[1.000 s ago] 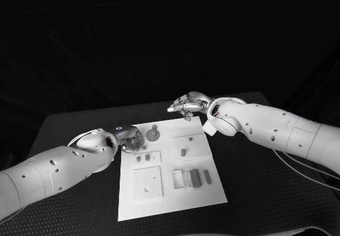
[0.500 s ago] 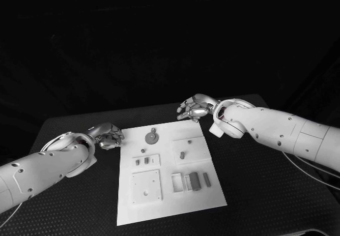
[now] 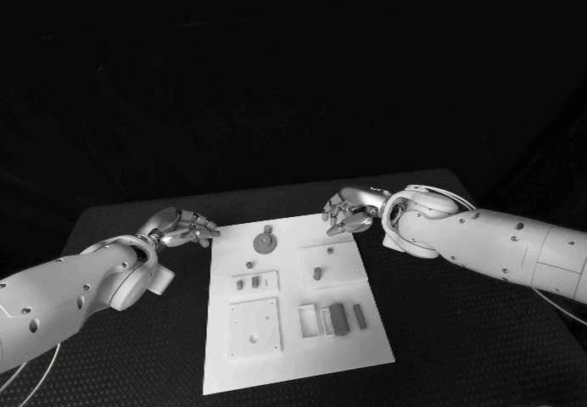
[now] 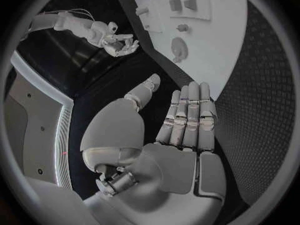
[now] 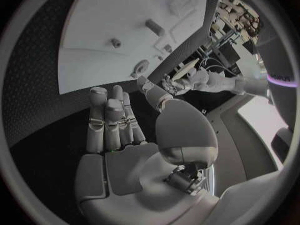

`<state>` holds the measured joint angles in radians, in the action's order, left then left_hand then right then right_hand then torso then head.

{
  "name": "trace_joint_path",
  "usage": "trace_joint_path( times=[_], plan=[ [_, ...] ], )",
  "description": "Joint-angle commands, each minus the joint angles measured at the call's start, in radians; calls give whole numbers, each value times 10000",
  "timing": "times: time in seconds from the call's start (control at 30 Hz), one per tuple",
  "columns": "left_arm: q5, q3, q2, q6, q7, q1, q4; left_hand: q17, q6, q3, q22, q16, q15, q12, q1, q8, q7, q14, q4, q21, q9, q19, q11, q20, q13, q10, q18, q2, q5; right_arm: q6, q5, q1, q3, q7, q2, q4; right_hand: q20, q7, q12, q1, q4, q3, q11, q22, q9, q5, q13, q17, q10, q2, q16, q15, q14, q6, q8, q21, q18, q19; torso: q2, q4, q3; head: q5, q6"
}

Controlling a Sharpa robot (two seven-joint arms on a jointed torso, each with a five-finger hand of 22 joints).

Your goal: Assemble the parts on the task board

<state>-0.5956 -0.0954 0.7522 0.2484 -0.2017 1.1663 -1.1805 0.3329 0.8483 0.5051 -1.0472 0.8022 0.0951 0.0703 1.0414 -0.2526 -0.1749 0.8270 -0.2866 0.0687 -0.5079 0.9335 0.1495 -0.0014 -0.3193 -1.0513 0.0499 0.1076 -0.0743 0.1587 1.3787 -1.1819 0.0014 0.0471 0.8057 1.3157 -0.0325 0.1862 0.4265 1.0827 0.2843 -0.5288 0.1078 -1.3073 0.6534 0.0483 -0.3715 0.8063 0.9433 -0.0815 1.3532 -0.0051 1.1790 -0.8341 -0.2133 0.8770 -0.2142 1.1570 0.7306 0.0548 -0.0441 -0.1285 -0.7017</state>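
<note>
The white task board lies in the middle of the black table, its long side running from six toward twelve o'clock. Small grey parts sit on it: a round piece near the twelve o'clock end, little blocks at the centre, upright slabs toward four o'clock. The left hand hovers just off the board's edge at about ten o'clock, holding nothing; in its wrist view the fingers lie straight and pressed together, thumb apart. The right hand hangs over the board's one o'clock corner, also empty, its fingers side by side and lightly bent, thumb held apart.
</note>
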Motion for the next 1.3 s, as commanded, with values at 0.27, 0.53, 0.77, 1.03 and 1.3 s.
trace_joint_path(
  times=[0.27, 0.53, 0.77, 1.03, 1.3],
  plan=[
    [1646, 7, 378, -673, -847, 4, -594, -113, -152, -400, 983, -1372, 383, -5, -297, -109, -8, -215, 13, -46, -8, -704, 2, 361, 326, 150, -110, -61, 110, 13, 3857, 13, -343, -632, 182, 577, -85, -149, -1178, -93, -15, -14, -74, 69, -182, 0, 846, -203, 985, -109, -476, -70, 448, -445, -153, -215, -476, 341, -7, -1, 7, 78, 9],
    [1823, 6, 394, -703, -859, 3, -692, -54, -153, -507, 1159, -1573, 374, -4, -368, -136, 10, -154, 8, -39, 0, -678, -24, 359, 398, 122, -103, -106, 108, 8, 4308, 27, -493, -845, 82, 435, -99, -158, -1415, -51, 4, -14, -87, 65, -248, -1, 998, -192, 1181, -192, -539, -83, 543, -489, -149, -245, -476, 414, -1, 11, 24, 98, 31],
    [1916, 6, 344, -742, -863, 2, -666, -20, -167, -544, 1256, -1704, 402, -6, -375, -142, -8, -156, 7, -36, 11, -683, -18, 373, 443, 118, -101, -140, 107, -56, 4446, 145, -626, -867, -65, 185, -92, -174, -1512, -36, 5, -12, -91, 64, -269, -1, 1059, -185, 1261, -234, -572, -86, 567, -527, -161, -270, -476, 425, 11, 11, 22, 145, 20],
    [1934, 7, 312, -744, -843, 2, -630, 12, -177, -582, 1335, -1821, 435, -7, -383, -148, -18, -177, 7, -32, 21, -684, -11, 393, 482, 115, -89, -153, 113, -145, 4407, 238, -665, -793, -256, 144, -92, -177, -1589, -5, 10, -18, -93, 61, -289, -1, 1105, -173, 1320, -238, -587, -88, 589, -540, -163, -284, -476, 445, 12, 5, 23, 297, -64],
    [2075, 7, 308, -757, -772, 4, -478, 106, -254, -862, 1483, -1987, 504, -26, -591, -135, -127, -174, -10, -31, 41, -714, 165, 458, 575, 192, -33, -90, 242, -17, 4427, 244, -730, -792, -314, 161, -93, -160, -1656, 53, 25, -30, -100, 61, -321, -1, 1143, -159, 1403, -238, -613, -94, 592, -504, -138, -314, -476, 444, 11, -3, 19, 328, -117]
  ],
)
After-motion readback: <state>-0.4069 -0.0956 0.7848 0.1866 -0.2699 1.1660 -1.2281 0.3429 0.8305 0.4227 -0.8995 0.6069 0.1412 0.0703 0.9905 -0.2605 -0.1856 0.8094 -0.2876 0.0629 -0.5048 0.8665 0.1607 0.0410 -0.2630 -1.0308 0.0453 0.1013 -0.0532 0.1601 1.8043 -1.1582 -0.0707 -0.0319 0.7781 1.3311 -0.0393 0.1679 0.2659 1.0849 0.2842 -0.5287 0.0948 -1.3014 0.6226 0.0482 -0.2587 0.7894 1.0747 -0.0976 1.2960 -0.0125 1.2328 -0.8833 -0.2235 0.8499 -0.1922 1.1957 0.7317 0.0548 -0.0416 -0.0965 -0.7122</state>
